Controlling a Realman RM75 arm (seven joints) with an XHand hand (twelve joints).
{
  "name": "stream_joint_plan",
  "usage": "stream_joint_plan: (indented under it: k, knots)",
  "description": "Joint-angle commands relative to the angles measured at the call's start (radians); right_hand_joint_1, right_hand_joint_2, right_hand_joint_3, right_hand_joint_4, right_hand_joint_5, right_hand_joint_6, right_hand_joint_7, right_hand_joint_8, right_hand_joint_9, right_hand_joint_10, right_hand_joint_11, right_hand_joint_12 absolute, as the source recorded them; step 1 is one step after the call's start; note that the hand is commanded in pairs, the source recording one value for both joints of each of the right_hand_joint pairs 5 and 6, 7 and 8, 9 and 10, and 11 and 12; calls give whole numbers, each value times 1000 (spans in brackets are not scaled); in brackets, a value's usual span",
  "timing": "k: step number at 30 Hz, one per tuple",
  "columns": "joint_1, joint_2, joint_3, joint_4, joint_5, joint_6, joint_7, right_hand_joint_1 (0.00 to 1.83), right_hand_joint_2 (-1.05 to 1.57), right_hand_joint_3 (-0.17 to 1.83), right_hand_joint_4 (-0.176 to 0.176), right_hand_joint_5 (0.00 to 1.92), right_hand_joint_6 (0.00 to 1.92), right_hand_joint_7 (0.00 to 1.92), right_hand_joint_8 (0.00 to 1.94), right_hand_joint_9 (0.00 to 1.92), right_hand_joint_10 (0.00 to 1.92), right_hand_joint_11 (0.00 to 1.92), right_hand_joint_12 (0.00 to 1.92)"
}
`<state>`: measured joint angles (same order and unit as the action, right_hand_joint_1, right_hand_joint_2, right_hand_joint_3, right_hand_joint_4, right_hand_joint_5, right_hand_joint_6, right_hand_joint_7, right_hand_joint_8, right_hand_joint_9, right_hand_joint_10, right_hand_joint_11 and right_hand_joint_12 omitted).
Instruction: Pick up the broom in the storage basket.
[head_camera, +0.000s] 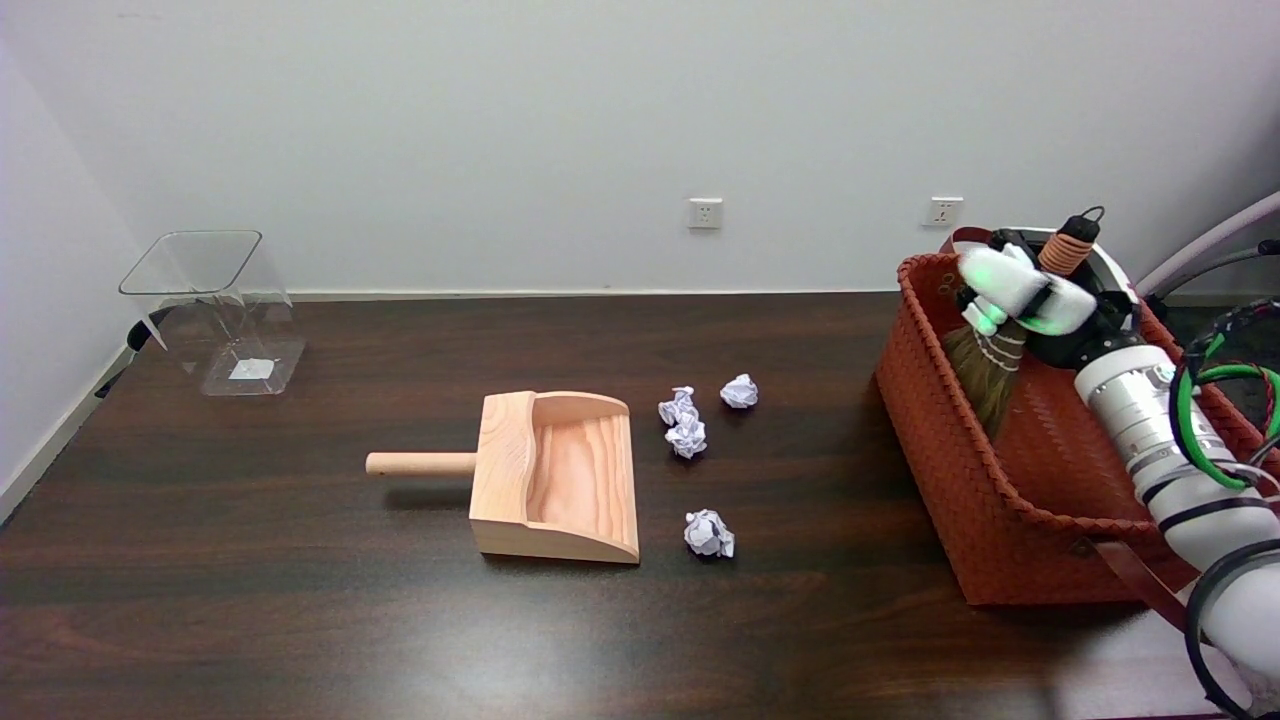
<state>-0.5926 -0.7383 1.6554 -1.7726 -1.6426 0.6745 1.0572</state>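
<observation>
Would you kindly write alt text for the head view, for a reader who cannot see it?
The robot's right hand grips a small broom by its handle inside a red woven storage basket at the right of a dark table. At the table's middle lie a wooden dustpan and crumpled paper balls; a clear plastic bin stands far left.

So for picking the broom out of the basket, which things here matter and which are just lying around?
Part of the job:
- broom, bristles down inside the basket
- storage basket, orange woven
- right hand, fingers around the broom's handle

Just lying about:
- wooden dustpan
- four crumpled paper balls
- clear plastic bin
</observation>
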Motion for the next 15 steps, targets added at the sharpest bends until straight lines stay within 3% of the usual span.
stream_joint_plan:
  k: [1,8,15]
  knots:
    - [119,31,-55,44,55,-16,-9,1393,734,1020,0,1920,1920,1920,1920,1920,1920,1905,1905]
    - [179,32,-43,56,53,-11,-110,1409,945,919,0,1920,1920,1920,1920,1920,1920,1920,1920]
    - [259,55,-25,53,53,-16,-252,1431,978,908,0,1920,1920,1920,1920,1920,1920,1920,1920]
